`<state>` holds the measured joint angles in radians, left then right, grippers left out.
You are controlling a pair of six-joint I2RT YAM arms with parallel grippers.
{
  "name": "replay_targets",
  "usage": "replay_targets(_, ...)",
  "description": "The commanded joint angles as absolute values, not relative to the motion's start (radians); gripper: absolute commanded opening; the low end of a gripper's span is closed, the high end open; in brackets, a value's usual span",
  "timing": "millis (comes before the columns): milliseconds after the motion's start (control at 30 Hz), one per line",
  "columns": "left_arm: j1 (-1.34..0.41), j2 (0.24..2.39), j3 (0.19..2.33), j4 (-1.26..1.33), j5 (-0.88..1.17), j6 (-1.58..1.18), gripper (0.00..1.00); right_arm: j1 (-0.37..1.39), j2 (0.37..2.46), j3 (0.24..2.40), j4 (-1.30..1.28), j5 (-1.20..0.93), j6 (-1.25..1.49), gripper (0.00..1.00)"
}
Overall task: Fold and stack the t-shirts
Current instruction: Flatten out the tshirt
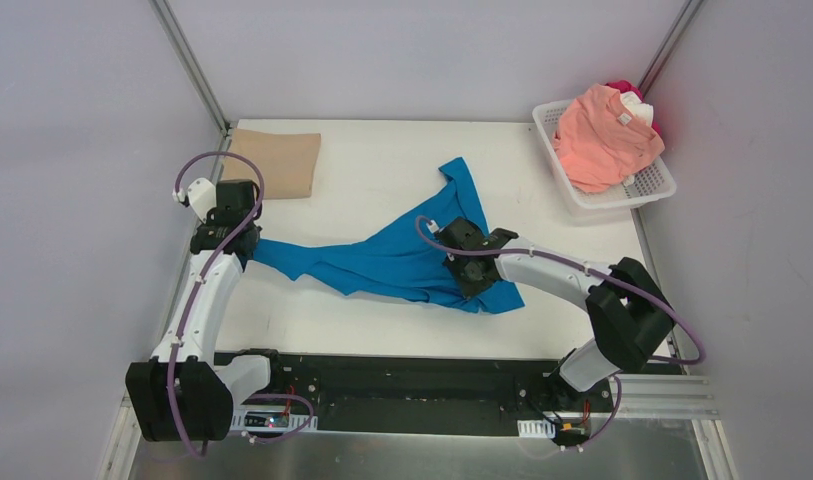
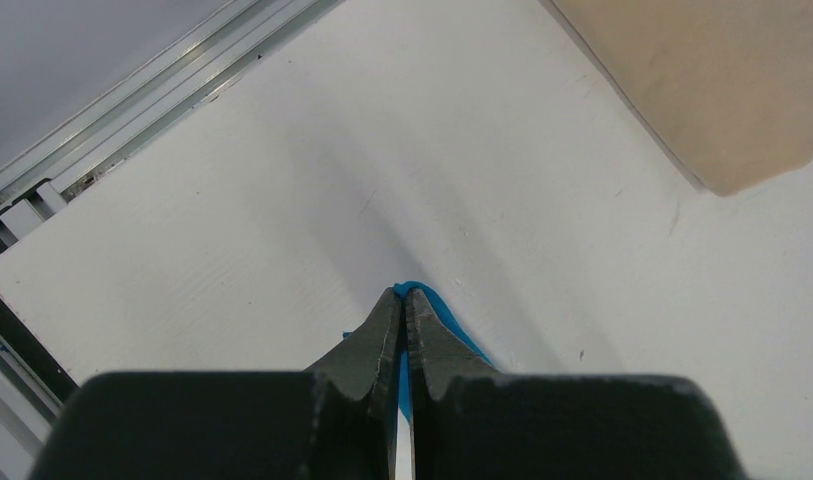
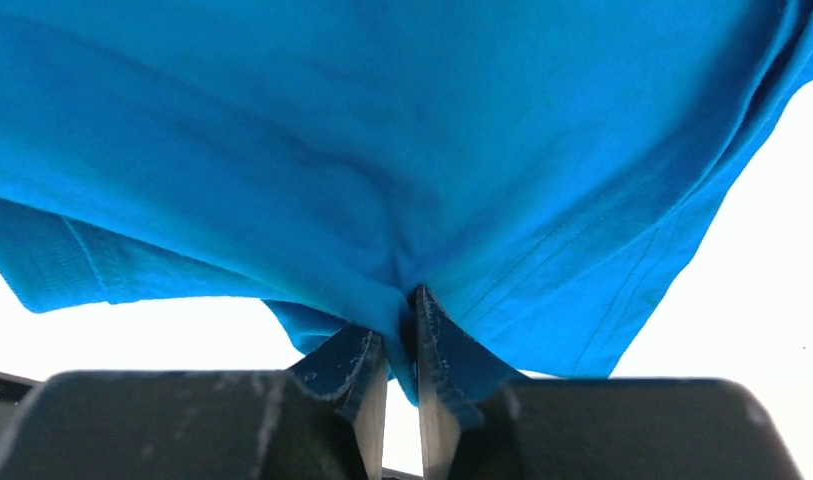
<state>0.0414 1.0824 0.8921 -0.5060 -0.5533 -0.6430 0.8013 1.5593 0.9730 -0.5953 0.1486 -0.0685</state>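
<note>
Top external view: left gripper (image 1: 244, 248) and right gripper (image 1: 474, 285) each pinch the blue t-shirt (image 1: 382, 262); the left's shallow hold could slip under tension

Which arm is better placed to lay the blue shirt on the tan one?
Left, probably. The left gripper, pinching an end of the blue shirt, sits close beside the tan shirt; the right gripper grips it mid-table, farther away.

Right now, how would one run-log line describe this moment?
left claw: shut on bright blue cloth t-shirt | right claw: shut on it | folded tan cloth t-shirt: far left
</note>
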Motion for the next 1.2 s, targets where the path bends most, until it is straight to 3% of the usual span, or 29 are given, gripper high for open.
replay_targets(0,0.059,1.084,0.941,-0.483,-0.575,-0.622,0.0,0.784,1.554,1.011,-0.678,0.118,-0.1,0.17)
replay_targets(367,0.059,1.094,0.942,-0.467,-0.541,-0.606,0.0,0.687,1.552,1.018,-0.65,-0.156,-0.115,0.23)
replay_targets(900,0.058,1.097,0.943,-0.453,-0.501,-0.587,0.0,0.551,1.576,1.001,-0.626,-0.384,-0.114,0.28)
replay_targets(1167,0.06,1.092,0.948,-0.451,-0.491,-0.583,0.0,0.531,1.614,1.009,-0.597,-0.332,-0.081,0.0)
